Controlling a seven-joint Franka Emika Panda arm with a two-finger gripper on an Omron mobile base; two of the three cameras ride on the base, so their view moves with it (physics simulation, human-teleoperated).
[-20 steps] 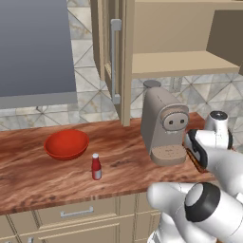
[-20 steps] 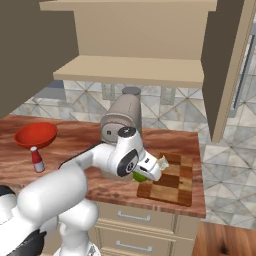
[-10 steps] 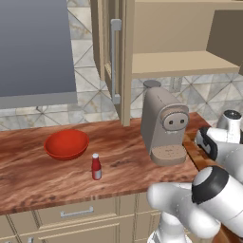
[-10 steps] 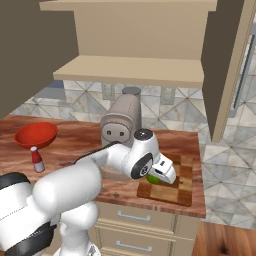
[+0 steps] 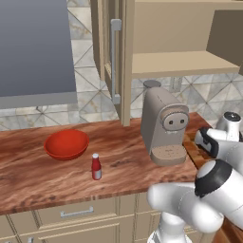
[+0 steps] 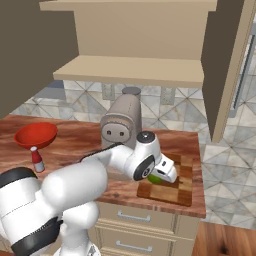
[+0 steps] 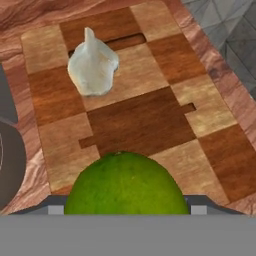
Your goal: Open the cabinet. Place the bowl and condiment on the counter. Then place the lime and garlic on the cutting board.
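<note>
My gripper (image 6: 161, 175) hangs low over the checkered cutting board (image 6: 183, 188), shut on the green lime (image 6: 153, 177). In the hand view the lime (image 7: 125, 184) sits close between the fingers, just above the cutting board (image 7: 150, 125). The pale garlic (image 7: 92, 62) lies on the board's far part. The red bowl (image 5: 66, 144) and the red condiment (image 5: 96, 167) bottle stand on the counter (image 5: 28, 175) to the left. The cabinet (image 5: 113, 57) is open, with a bare shelf (image 6: 130, 70).
A beige coffee machine (image 5: 163, 126) stands on the counter between the bottle and the board, close to my arm. Drawers (image 5: 76, 213) run under the counter edge. The open right cabinet door (image 6: 230, 65) juts out above the board's far side.
The arm has swung right and down with the lime, from beside the coffee machine to low over the cutting board. Bowl and bottle have not moved.
</note>
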